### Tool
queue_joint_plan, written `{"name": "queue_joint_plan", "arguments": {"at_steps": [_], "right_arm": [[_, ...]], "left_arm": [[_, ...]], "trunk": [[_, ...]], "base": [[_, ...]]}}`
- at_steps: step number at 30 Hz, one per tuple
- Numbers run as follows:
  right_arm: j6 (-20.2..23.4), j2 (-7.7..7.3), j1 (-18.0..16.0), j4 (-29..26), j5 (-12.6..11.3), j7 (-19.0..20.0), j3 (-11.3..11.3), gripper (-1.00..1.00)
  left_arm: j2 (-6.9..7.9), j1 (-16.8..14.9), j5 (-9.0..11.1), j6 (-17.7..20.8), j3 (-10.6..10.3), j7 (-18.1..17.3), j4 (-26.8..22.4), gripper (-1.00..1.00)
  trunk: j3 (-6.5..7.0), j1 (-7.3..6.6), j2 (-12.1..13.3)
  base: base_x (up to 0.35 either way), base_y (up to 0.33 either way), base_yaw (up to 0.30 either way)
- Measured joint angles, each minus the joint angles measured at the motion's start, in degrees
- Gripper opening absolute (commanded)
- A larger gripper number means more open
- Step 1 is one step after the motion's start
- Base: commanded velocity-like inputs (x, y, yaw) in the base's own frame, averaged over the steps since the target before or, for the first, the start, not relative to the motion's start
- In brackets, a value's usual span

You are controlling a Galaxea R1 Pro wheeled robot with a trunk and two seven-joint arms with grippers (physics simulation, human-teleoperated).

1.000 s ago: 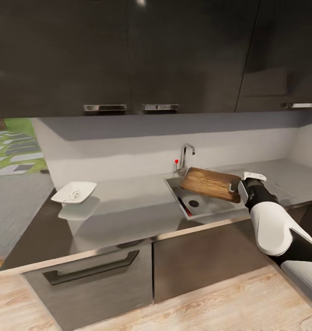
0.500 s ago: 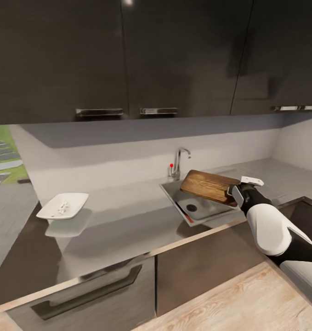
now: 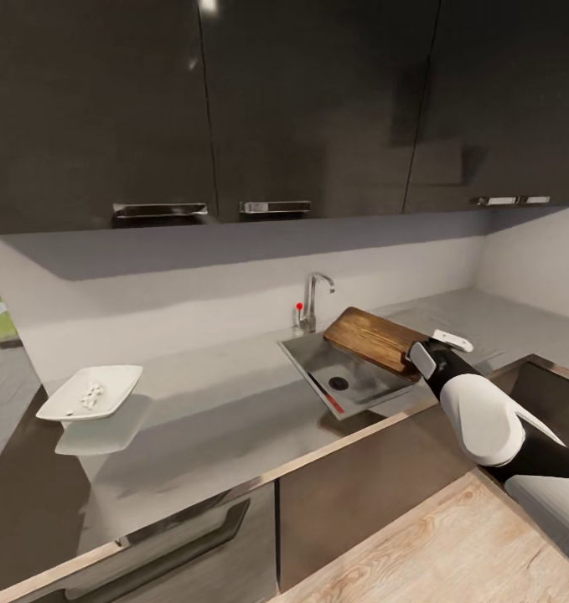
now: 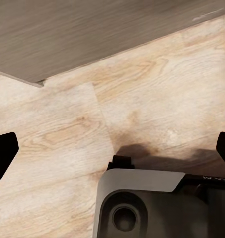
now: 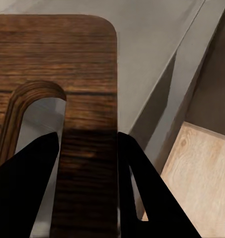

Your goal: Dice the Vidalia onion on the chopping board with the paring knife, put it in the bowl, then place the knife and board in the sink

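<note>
- The chopping board (image 3: 375,338), clamped in the right end effector (image 3: 425,358), is covering the right part of the sink (image 3: 305,362) and tilting over its rim.
- The paring knife (image 3: 323,392) is lying along the basin's left wall; the drain side is staying open.
- The tap (image 3: 312,299) is standing behind the basin.
- A wide bare stretch of bench (image 3: 209,402) is lying between the sink and the bowl (image 3: 91,393).

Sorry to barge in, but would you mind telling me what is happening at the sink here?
The right gripper holds the wooden chopping board by its end, tilted over the far right side of the sink. The red-handled knife already lies in the basin along its left wall. Diced onion sits in the white bowl further left on the countertop. The left gripper hangs open above the wood floor.
</note>
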Motion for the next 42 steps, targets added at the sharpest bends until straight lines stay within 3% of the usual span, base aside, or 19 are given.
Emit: {"name": "queue_joint_plan", "arguments": {"at_steps": [9, 15, 21, 27, 35, 42], "right_arm": [[0.34, 0.64, -0.01, -0.05, 0.39, -0.21, 0.06, -1.0], [0.2, 3.08, -0.01, -0.03, 0.27, -3.41, 0.03, -1.0], [0.16, 4.41, -0.02, 0.05, 0.27, -5.16, 0.01, -1.0], [0.13, 4.58, 0.03, 0.07, 0.47, -5.53, -0.08, -1.0], [-0.18, 4.71, 0.26, 0.18, 0.29, -8.89, -0.14, -1.0], [-0.49, 4.9, 0.42, 1.39, -0.11, -8.97, -0.24, -1.0]], "left_arm": [[0.0, 0.01, 0.0, 0.04, 0.01, -0.01, -0.01, 1.0], [0.0, 0.0, -0.01, 0.03, 0.0, -0.06, 0.0, 1.0], [0.0, 0.0, -0.03, 0.05, 0.0, -0.08, 0.0, 1.0], [0.0, 0.0, 0.0, 0.03, 0.01, -0.05, 0.01, 1.0], [0.02, 0.0, 0.0, 0.04, 0.01, -0.02, 0.01, 1.0], [0.01, -0.01, -0.01, 0.06, 0.0, -0.03, 0.02, 1.0]], "trunk": [[0.01, 0.0, 0.0], [0.01, 0.0, 0.0], [0.01, 0.0, 0.0], [0.01, -0.01, 0.0], [0.01, -0.02, 0.0], [0.12, 0.0, 0.0]], "base": [[0.0, 0.0, -0.001], [0.0, 0.0, 0.0], [0.003, 0.018, 0.0], [0.09, 0.224, 0.0], [0.129, 0.228, -0.005], [0.025, 0.037, -0.202]]}}
